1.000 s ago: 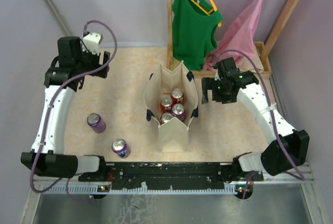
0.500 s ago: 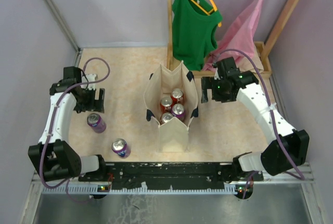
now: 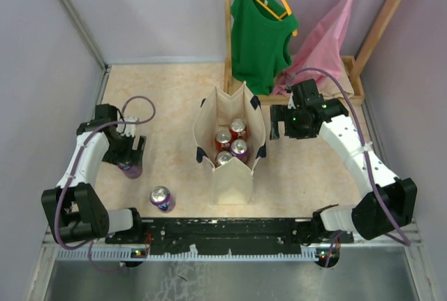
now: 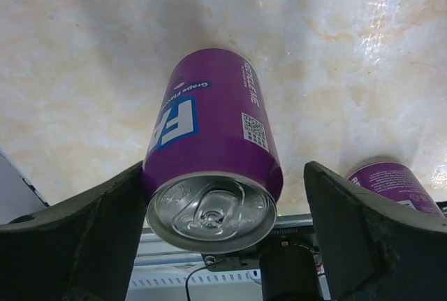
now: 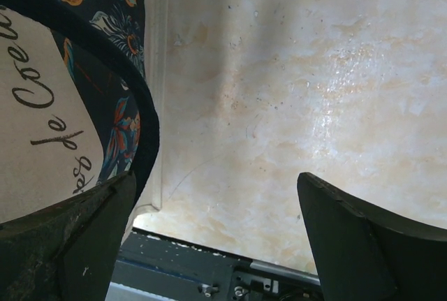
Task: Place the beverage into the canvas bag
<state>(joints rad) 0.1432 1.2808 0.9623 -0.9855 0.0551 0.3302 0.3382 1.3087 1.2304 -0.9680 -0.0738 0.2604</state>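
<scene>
A purple grape soda can point(image 4: 213, 133) stands upright on the table at the left, partly hidden under my left gripper in the top view point(image 3: 130, 169). My left gripper point(image 4: 223, 170) point(image 3: 126, 151) is open with one finger on each side of this can; the left finger is against it and the right finger stands apart. The beige canvas bag point(image 3: 234, 175) with navy handles stands open at the table's middle and holds several cans point(image 3: 230, 140). My right gripper point(image 3: 278, 128) point(image 5: 216, 175) is open and empty just right of the bag point(image 5: 42, 126).
A second purple can point(image 3: 162, 198) point(image 4: 391, 179) stands near the front edge, right of the first. A green tank top point(image 3: 258, 28) and a pink garment point(image 3: 325, 35) hang on a wooden rack point(image 3: 227, 28) behind the bag.
My left arm has swung from the back left corner forward and down, so its open fingers now straddle the purple can. The right arm and the bag have not moved.
</scene>
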